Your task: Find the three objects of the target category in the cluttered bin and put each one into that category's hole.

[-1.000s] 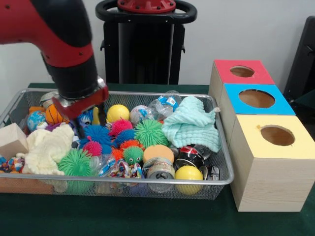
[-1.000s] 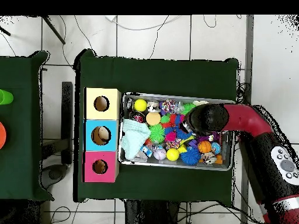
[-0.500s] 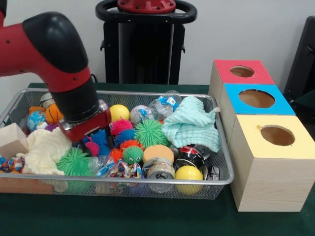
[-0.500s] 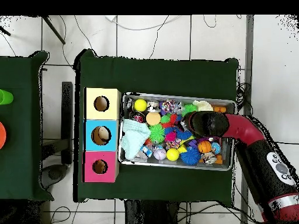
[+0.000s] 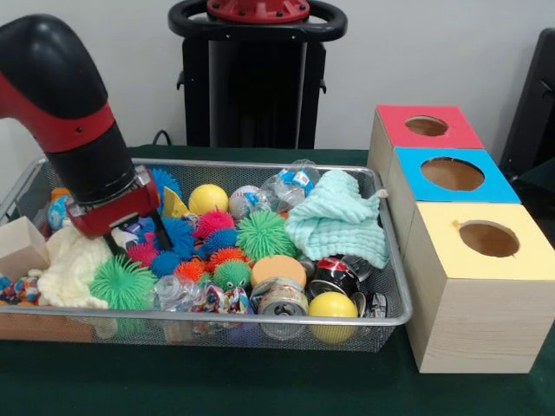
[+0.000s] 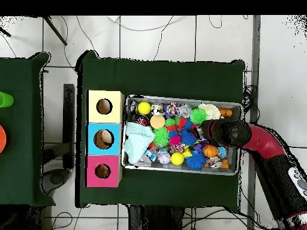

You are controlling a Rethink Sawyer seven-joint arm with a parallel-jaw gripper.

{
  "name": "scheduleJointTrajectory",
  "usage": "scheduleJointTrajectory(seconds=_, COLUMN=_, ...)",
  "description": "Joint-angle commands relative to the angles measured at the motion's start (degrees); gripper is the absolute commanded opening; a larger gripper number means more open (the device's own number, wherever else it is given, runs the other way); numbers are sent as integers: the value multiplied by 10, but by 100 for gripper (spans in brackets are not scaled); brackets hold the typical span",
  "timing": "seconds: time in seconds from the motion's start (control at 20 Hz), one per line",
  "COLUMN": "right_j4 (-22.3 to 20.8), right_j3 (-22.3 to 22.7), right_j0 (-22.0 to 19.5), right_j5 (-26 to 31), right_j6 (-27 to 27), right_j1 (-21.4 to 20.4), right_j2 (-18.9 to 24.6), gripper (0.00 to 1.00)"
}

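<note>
Fingers (image 5: 134, 236), dark tips only, aperture indeterminable, are sunk among spiky balls (image 5: 184, 236) at nine o'clock in wire bin (image 5: 260, 319), presumably for searching.

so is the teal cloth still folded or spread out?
Crumpled, not folded: the teal cloth lies bunched in a heap at the wire bin's end nearest the boxes.

No text, brand, number or sign can be read anywhere in either view. Several things carry printing, but it shows only as patches of colour: the blue-and-white label on the plastic bottle (image 5: 290, 184) lying well to the side of the gripper (image 5: 134, 240), the red-and-black can (image 5: 336, 274) further out from it near the bin's front rim, and the wrapped sweets (image 5: 208, 297) just in front of it.
</note>
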Motion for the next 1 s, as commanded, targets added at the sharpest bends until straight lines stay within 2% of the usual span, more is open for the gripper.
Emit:
scheduleJointTrajectory(seconds=0.05, right_j4=15, right_j3=45, right_j0=-45, right_j5=90, right_j6=-71, right_j1=-56, right_j2=-12, gripper=100)
scheduleJointTrajectory(seconds=0.3, right_j4=24, right_j3=62, right_j0=-69, right_j5=119, right_j6=-95, right_j1=-88, right_j2=4, gripper=100)
scheduleJointTrajectory(seconds=0.7, right_j4=27, right_j3=61, right_j0=-81, right_j5=160, right_j6=-106, right_j1=-110, right_j2=20, gripper=100)
scheduleJointTrajectory(seconds=0.85, right_j4=23, right_j3=63, right_j0=-75, right_j5=154, right_j6=-91, right_j1=-112, right_j2=20, gripper=100)
scheduleJointTrajectory(seconds=1.0, right_j4=12, right_j3=65, right_j0=-53, right_j5=120, right_j6=-48, right_j1=-107, right_j2=9, gripper=100)
